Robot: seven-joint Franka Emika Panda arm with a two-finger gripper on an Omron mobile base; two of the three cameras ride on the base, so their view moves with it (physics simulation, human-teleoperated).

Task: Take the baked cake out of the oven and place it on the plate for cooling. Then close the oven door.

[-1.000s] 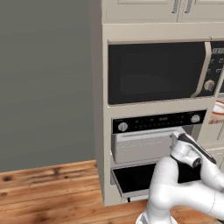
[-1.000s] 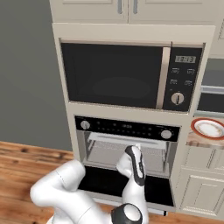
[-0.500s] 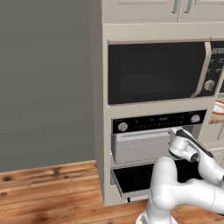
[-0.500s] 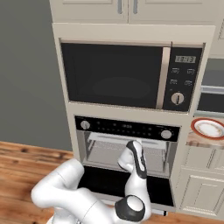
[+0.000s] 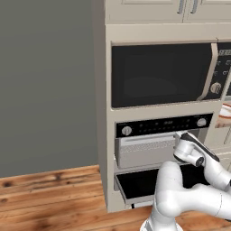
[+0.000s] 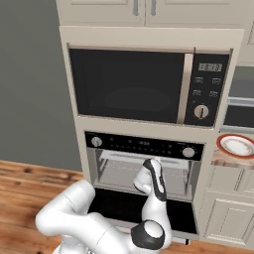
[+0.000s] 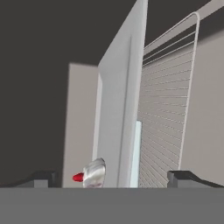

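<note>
Grey oven (image 6: 144, 171) cavity, wire rack; white cake (image 7: 94, 173) wedge (cherry-topped) between spread claw (image 7: 113, 177).

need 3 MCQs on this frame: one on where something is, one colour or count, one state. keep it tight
1. Where is the plate?
A) on the counter right of the oven
B) on the oven door
C) on the floor

2. How many silver knobs sit on the oven control strip?
A) one
B) two
C) four

3. How does the oven door stand?
A) shut
B) dropped open
C) removed

Key: 1 A, the right base view shows it on the counter beside the cabinet. 2 B, one at each end of the strip. 3 B, it lies flat below the cavity, and the hand view shows the cake inside between the open gripper tips.
</note>
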